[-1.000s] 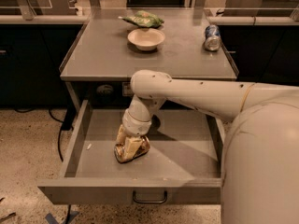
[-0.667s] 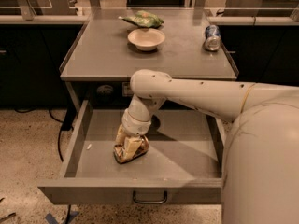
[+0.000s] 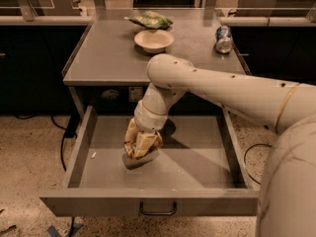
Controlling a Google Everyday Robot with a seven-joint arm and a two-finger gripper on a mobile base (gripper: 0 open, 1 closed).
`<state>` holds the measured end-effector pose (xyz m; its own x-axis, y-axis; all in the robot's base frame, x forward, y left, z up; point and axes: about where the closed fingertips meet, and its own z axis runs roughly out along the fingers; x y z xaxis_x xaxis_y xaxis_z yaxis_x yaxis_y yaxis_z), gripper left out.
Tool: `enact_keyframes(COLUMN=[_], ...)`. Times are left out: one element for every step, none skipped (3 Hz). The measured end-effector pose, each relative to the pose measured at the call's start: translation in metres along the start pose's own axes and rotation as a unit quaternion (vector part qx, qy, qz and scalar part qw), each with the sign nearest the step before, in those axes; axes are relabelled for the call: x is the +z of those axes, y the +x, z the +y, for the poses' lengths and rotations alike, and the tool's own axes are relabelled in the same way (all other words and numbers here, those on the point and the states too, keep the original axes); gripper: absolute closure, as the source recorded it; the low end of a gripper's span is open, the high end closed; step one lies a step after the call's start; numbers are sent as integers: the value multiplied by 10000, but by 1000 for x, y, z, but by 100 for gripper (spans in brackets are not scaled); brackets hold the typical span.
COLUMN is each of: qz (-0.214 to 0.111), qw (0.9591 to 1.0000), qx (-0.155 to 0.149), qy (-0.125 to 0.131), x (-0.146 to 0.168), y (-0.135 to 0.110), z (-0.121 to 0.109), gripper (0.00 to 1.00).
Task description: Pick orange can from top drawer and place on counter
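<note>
The top drawer point(image 3: 98, 132) is pulled wide open below the counter point(image 3: 108, 58). My gripper point(image 3: 141, 149) reaches down into the drawer, left of its middle. Its pale fingers point(image 3: 130, 137) are closed around the orange can point(image 3: 144, 144), which shows as an orange-copper shape between them. The can sits just above the drawer floor, with a dark shadow under it. My white arm comes in from the right and crosses over the drawer's back edge.
On the counter stand a pale bowl point(image 3: 154, 40), a green snack bag point(image 3: 150, 19) behind it, and a blue and silver can point(image 3: 223, 38) lying at the right. The drawer's dark handle point(image 3: 158, 210) faces front. Cables point(image 3: 64, 132) run along the floor at the left.
My gripper has risen slightly inside the drawer with the orange can in it. Nothing on the counter has moved.
</note>
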<state>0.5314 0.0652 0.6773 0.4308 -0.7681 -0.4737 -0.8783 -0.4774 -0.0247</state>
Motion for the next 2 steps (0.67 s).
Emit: enact_keyframes(qz=[-204, -386], qw=[9994, 9978], qx=[-144, -299], qy=[247, 455], x=[-34, -62], y=[-5, -8], z=[3, 6], gripper=[100, 100])
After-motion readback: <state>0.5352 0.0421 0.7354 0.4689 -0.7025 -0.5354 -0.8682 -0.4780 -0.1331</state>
